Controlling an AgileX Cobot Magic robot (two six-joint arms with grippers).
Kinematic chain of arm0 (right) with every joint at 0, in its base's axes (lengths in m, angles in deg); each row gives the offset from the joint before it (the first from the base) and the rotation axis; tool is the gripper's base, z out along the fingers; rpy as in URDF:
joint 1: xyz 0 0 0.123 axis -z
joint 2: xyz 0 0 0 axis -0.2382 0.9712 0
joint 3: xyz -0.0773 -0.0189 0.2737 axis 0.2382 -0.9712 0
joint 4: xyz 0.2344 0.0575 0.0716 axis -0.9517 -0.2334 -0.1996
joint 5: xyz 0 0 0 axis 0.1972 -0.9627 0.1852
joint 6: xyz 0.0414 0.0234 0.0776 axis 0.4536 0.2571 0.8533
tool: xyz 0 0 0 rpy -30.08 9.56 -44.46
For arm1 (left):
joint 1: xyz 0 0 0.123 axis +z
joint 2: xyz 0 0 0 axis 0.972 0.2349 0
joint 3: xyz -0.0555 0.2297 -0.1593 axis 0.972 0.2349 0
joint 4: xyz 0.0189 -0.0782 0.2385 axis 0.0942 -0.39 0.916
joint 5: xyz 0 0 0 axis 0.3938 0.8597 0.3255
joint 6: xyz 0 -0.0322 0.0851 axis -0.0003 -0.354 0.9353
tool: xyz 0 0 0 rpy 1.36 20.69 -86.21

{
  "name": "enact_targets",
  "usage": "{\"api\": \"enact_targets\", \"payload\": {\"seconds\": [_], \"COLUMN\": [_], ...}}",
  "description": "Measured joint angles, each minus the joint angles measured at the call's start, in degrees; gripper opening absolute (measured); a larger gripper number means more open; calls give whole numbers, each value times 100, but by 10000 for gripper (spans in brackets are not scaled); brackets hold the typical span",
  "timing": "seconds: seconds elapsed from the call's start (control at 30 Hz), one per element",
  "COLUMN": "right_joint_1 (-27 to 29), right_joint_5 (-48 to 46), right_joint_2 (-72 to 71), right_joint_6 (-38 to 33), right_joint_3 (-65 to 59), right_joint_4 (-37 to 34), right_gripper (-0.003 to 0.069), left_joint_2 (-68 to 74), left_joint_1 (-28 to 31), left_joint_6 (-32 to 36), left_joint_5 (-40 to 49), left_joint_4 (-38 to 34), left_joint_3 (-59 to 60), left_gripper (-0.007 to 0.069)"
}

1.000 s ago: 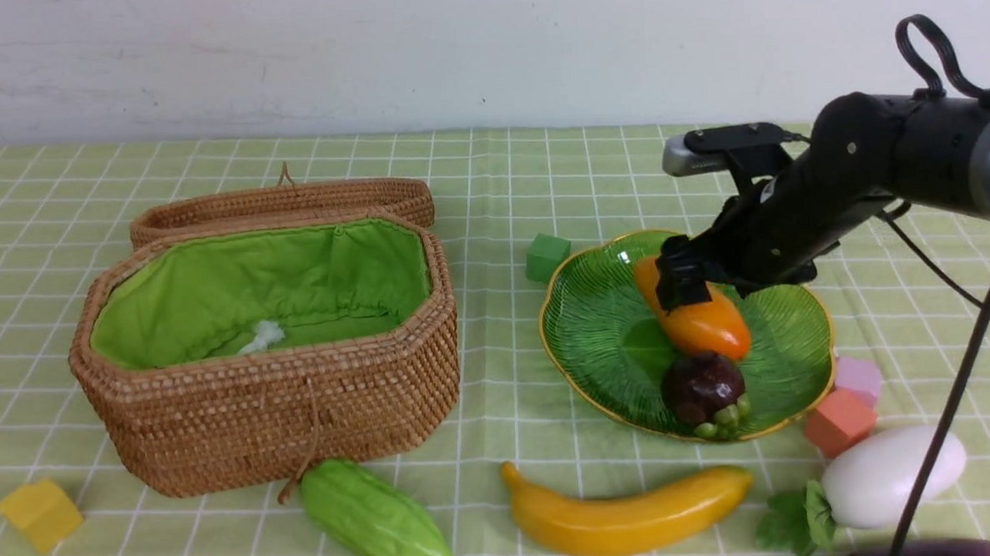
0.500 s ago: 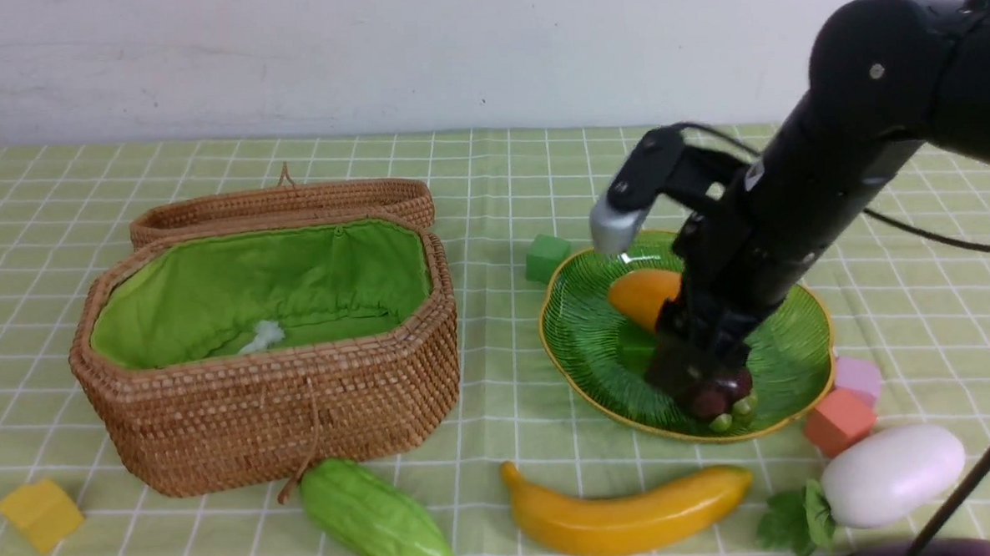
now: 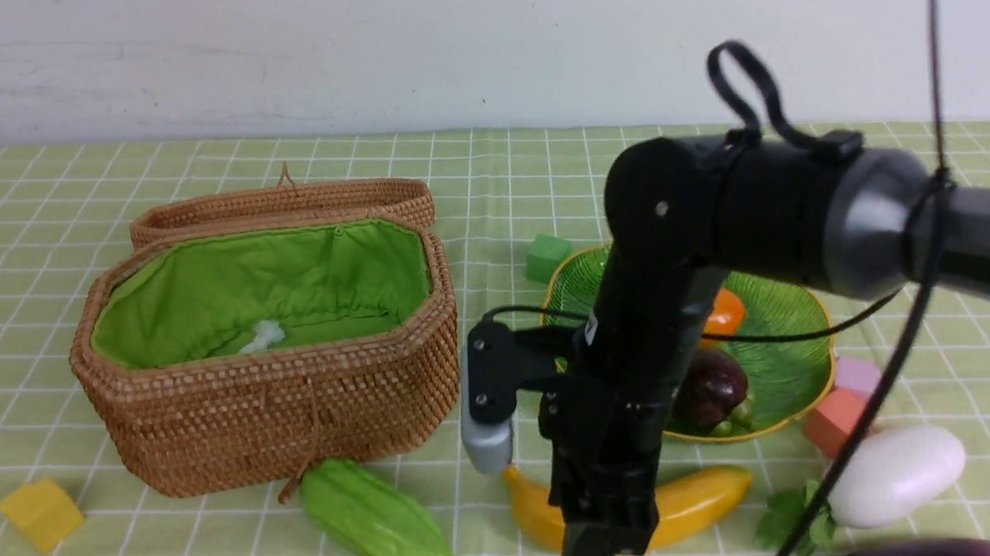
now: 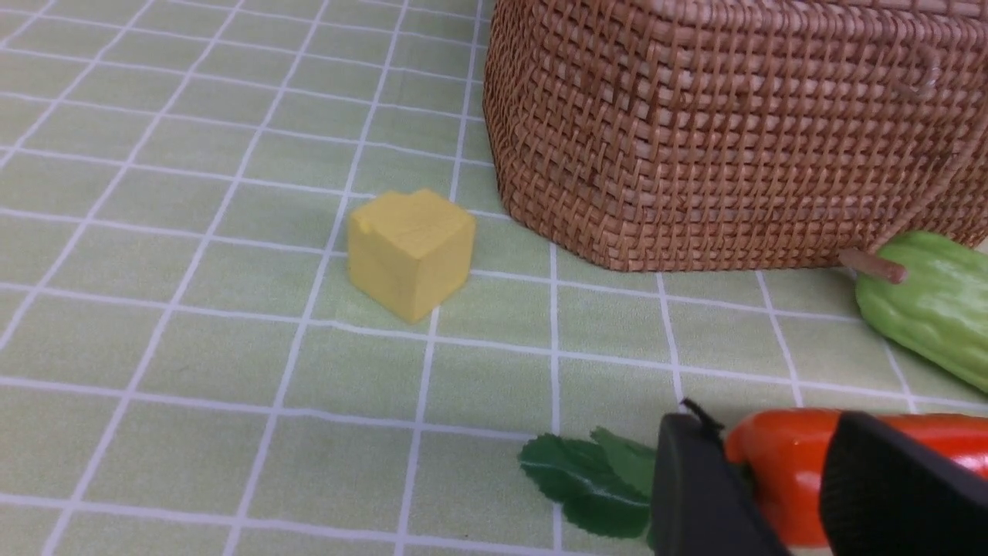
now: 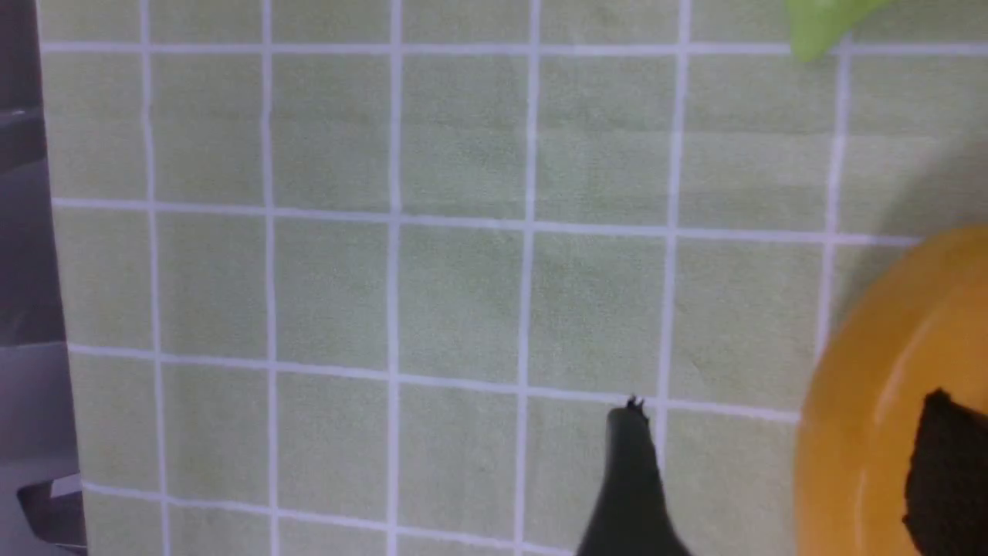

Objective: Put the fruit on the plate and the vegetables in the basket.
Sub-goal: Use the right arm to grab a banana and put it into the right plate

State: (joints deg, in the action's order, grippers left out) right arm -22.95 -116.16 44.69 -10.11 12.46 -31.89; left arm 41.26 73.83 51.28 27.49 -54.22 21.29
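Left fingers: (image 4: 695,502) nearest me, at the front edge of the bench (image 3: 490,169), standing partly apart. The red pepper (image 4: 779,463) lies crosswise just past them and shows through the gap. I cannot tell if they touch it.
Right fingers: (image 5: 629,479) spread and pointing down at the banana (image 3: 705,494). One is over bare cloth, the other over the yellow skin, and they are not clamped on it.
Banana: flat on the bench, just in front of the plate.
Gourd: (image 3: 376,517) on the bench, just in front of the basket's wall.
Radish: (image 3: 896,471) on the bench at the right, leaves toward the banana.
Yellow cube: (image 3: 39,513) near the basket's front left corner.
Salmon cube: (image 3: 835,422) just beside the plate's rim, with the pink cube (image 3: 857,375) right behind it.
Plate: (image 3: 787,365) holds the purple-brown ball (image 3: 711,390), with the mango (image 3: 724,311) behind it, half hidden by the right arm.
Basket: (image 3: 276,421) left of the plate and open, showing its green lining.
Green cube: (image 3: 547,256) between basket and plate, toward the back.
Lid: (image 3: 283,202) behind the basket.
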Motion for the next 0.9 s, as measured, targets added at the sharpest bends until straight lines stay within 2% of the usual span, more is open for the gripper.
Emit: {"api": "enact_targets", "payload": {"seconds": [0.3, 0.63, 0.73, 0.9], "right_joint_1": [-12, 2, 82, 357], "right_joint_5": [339, 318, 532, 950], "right_joint_2": [583, -40, -336, -497], "right_joint_6": [478, 176, 459, 1436], "right_joint_3": [42, 28, 47, 78], "right_joint_4": [279, -60, 104, 691], "right_gripper": [449, 446, 447, 482], "left_joint_2": [0, 0, 0, 0], "left_joint_1": [0, 0, 0, 0], "left_joint_6": [0, 0, 0, 0], "left_joint_5": [0, 0, 0, 0], "left_joint_4": [0, 0, 0, 0], "left_joint_3": [0, 0, 0, 0], "left_gripper": [239, 239, 239, 239]}}
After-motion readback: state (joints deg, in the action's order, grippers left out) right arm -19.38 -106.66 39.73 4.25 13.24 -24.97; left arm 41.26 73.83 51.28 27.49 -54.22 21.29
